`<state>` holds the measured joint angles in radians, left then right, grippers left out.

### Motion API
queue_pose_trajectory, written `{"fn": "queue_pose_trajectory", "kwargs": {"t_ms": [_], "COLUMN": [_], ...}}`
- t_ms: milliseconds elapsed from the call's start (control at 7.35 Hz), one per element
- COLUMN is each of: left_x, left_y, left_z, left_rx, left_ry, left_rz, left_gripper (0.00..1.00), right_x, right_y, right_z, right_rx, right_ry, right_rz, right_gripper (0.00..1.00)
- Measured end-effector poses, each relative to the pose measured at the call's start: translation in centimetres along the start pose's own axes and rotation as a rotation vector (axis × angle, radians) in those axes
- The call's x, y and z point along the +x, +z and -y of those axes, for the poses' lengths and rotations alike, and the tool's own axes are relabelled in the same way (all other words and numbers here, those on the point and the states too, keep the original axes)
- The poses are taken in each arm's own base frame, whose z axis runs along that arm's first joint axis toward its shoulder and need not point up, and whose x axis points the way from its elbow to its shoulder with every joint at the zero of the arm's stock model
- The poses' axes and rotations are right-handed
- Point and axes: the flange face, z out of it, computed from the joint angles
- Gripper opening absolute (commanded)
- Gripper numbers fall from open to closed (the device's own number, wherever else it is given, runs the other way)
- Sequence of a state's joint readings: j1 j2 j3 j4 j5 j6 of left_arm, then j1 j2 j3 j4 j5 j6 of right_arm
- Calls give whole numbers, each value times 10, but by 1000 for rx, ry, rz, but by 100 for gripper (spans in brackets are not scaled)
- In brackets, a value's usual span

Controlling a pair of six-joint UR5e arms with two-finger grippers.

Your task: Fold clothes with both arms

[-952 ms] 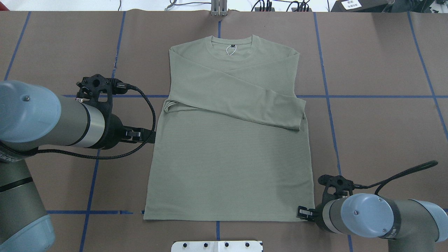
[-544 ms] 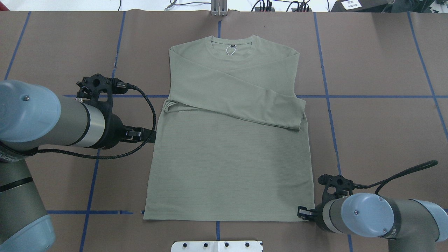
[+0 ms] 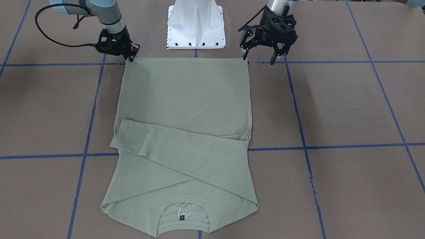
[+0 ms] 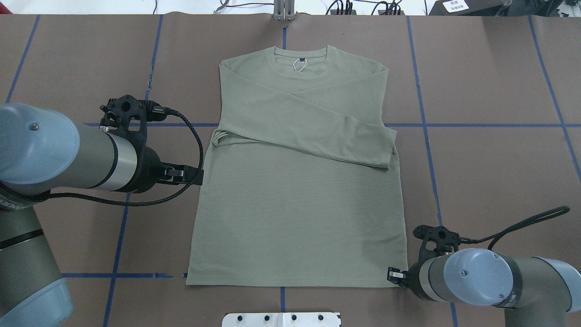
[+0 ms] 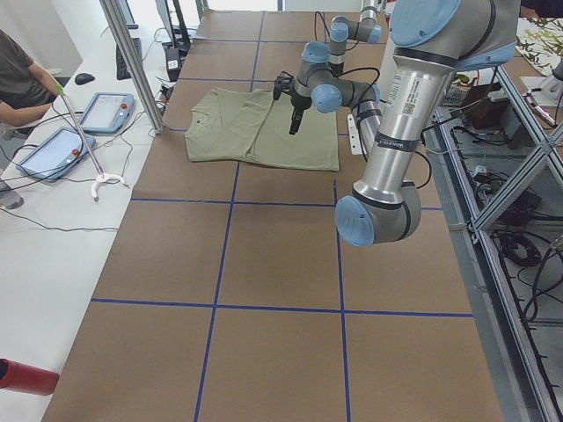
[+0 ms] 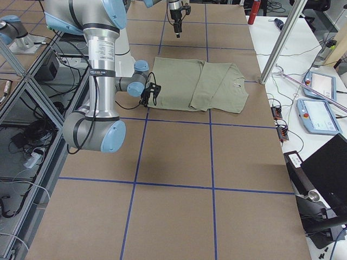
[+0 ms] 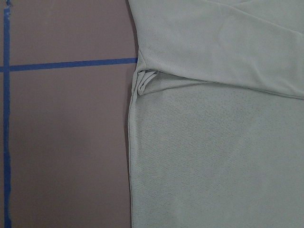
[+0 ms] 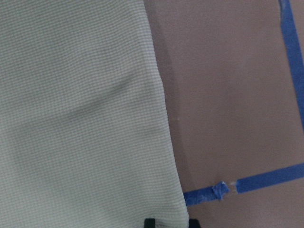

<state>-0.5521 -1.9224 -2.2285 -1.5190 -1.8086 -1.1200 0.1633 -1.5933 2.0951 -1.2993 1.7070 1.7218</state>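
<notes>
Shirt (image 4: 299,204): flat on table (image 4: 490,91), sleeves crossed.
Left claw (image 3: 259,60): spread, by shirt's left edge.
Right claw (image 3: 131,56): at near-right hem corner, grip unclear.

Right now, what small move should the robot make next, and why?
Probably lower the left gripper onto the nearby hem corner of the shirt. The right gripper already sits at the opposite hem corner, its fingertips straddling the edge, while the left one hangs open above the table.
</notes>
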Motion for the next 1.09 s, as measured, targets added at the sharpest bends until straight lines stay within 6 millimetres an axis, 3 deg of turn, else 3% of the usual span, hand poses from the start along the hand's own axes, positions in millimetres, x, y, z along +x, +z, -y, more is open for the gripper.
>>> {"fn": "queue_pose_trajectory", "kwargs": {"t_ms": [408, 680, 816, 1088], "left_x": [-1, -3, 1, 21], "left_y": [1, 9, 23, 58], "left_z": [0, -7, -24, -86], "left_rx": [-1, -26, -63, -167], "left_ry": [-1, -65, -129, -259], "left_rz": [3, 30, 50, 91], "left_gripper": [99, 99, 99, 99], "right_x": [-3, -7, -7, -10], "right_y": [-10, -27, -34, -49], "right_z": [6, 13, 18, 30], "right_rx": [4, 14, 22, 38], "right_ry": [16, 27, 35, 52], "right_rz": [18, 49, 61, 89], "right_gripper": [0, 0, 0, 0]}}
